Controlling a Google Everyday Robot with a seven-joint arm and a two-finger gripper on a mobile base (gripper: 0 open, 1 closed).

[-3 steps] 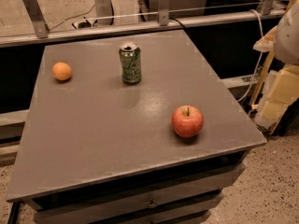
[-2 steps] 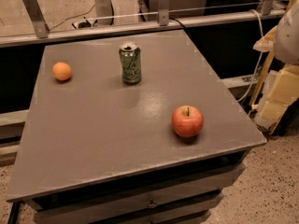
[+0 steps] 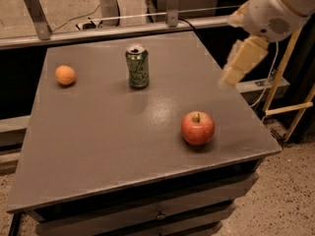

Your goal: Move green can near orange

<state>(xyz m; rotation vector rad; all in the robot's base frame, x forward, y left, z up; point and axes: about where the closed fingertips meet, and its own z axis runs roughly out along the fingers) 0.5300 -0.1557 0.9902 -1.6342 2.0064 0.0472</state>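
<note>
The green can (image 3: 137,66) stands upright on the grey table (image 3: 108,132), at the back middle. The orange (image 3: 65,75) lies at the back left, well apart from the can. My gripper (image 3: 235,68) hangs in the air above the table's right edge, to the right of the can and clear of it. It holds nothing that I can see. The white arm (image 3: 275,9) reaches in from the top right corner.
A red apple (image 3: 198,128) with a stem sits at the front right of the table. A metal rail (image 3: 123,28) with upright posts runs behind the table. Cables and a yellow frame (image 3: 290,107) stand to the right, past the table's edge.
The arm has swung left, from beside the table to above its right edge. The can, orange and apple have not moved on the table.
</note>
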